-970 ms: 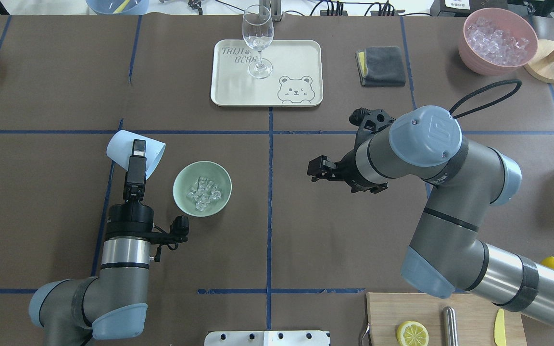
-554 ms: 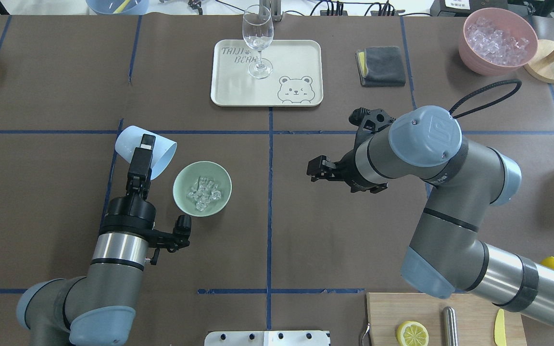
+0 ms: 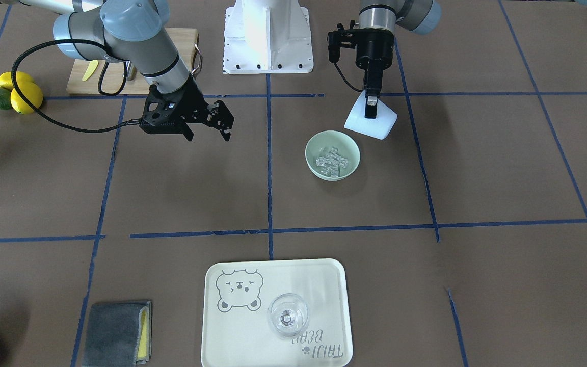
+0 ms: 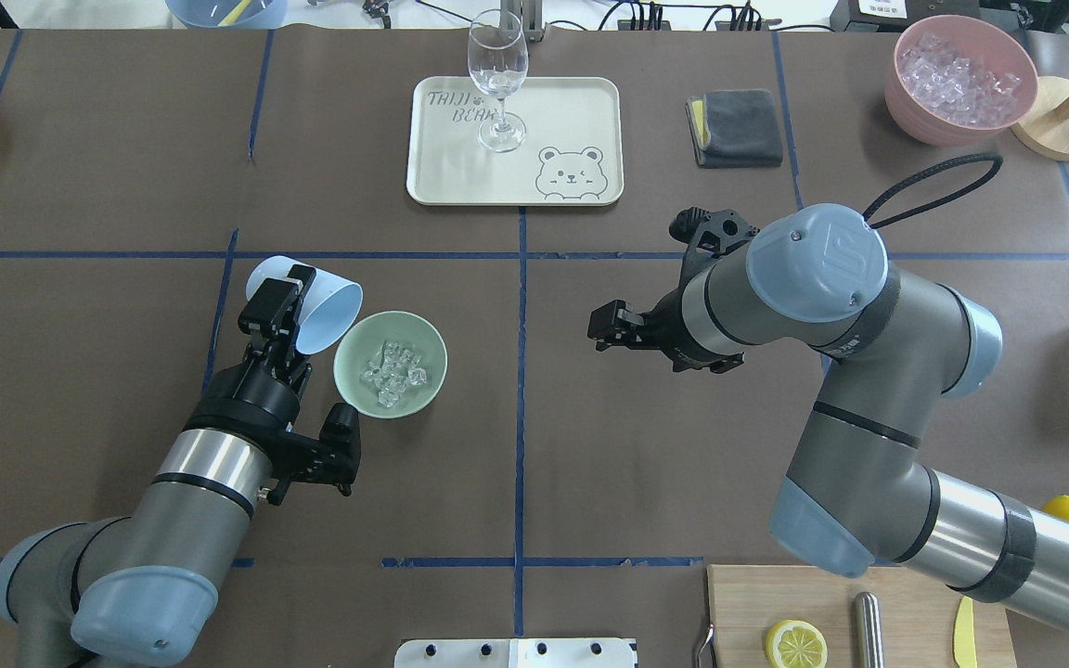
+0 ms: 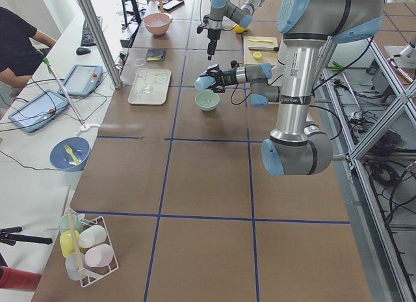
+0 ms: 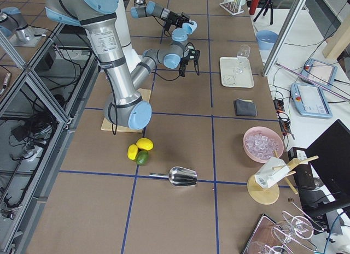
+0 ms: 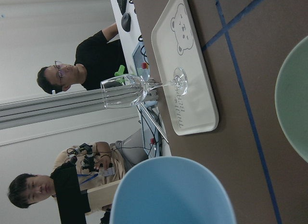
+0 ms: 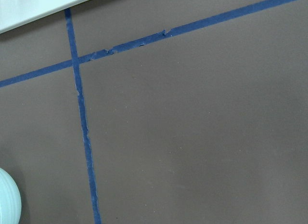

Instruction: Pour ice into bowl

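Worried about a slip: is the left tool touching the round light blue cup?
Touching. The overhead exterior view shows the left tool clamped across the wall of the tilted light blue cup, one finger lying flat against its outside.

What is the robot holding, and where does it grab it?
The left gripper holds the light blue cup by its side wall, tipped beside the bowl. The right gripper is open and holds nothing.
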Controlling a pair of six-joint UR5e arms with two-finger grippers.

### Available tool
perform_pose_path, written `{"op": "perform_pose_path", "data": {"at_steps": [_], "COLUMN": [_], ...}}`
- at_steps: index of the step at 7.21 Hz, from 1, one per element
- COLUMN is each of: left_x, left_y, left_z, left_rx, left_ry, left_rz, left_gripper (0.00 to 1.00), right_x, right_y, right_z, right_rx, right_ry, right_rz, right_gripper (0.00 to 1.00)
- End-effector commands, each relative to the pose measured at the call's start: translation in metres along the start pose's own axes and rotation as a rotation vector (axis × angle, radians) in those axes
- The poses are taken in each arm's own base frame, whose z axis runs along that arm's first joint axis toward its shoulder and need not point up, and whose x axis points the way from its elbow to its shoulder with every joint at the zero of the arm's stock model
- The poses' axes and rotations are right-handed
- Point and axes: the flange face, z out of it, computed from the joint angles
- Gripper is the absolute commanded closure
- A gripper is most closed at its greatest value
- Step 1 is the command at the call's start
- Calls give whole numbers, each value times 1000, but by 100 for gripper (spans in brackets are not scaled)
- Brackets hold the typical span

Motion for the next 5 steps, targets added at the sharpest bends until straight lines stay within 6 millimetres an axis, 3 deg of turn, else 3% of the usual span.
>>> {"op": "perform_pose_path", "data": {"at_steps": [1,3,5], "left_x": [6,15,29], "left_y": [22,48,96], "left_z": [-4,-1,4], "left_rx": [-5,-45,-100], "left_ry": [42,39,59], "left_rz": [-312,-532,-696], "left_gripper": [100,100,100], "right_x": [0,-9,-47], "right_y": [0,0,-2], "right_z": [1,4,17], "right_rx": [2,2,-3], "right_ry": [2,-1,-17], "right_rz": [0,-2,22], "right_gripper": [0,0,0]}}
